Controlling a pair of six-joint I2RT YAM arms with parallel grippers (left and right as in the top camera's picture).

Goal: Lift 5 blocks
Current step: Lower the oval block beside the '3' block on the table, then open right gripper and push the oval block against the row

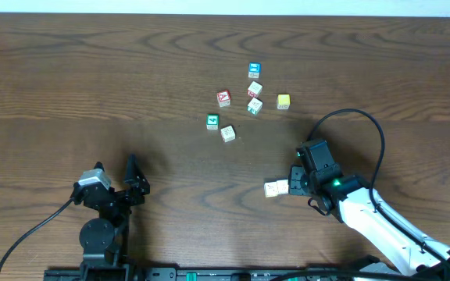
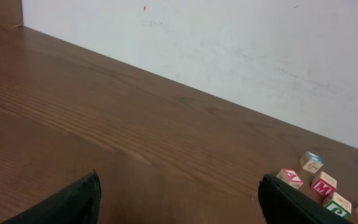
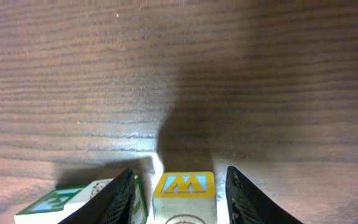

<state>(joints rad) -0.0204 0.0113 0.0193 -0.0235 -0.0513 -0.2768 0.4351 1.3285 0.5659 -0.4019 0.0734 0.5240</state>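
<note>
A cream block with a yellow-framed "M" face sits on the table between the fingers of my right gripper. There is a small gap on each side of it, so the jaws are open and not touching it. A second block with a green-edged face lies just outside the left finger. From overhead these blocks lie at the tips of the right gripper. A yellow block and cream blocks lie in the cluster further back. My left gripper is wide open over bare table.
Red-faced, green-faced and blue-faced cubes mix with the cluster. The left wrist view catches several of these cubes at its lower right, with a white wall beyond the table's far edge. A black cable loops over the right arm.
</note>
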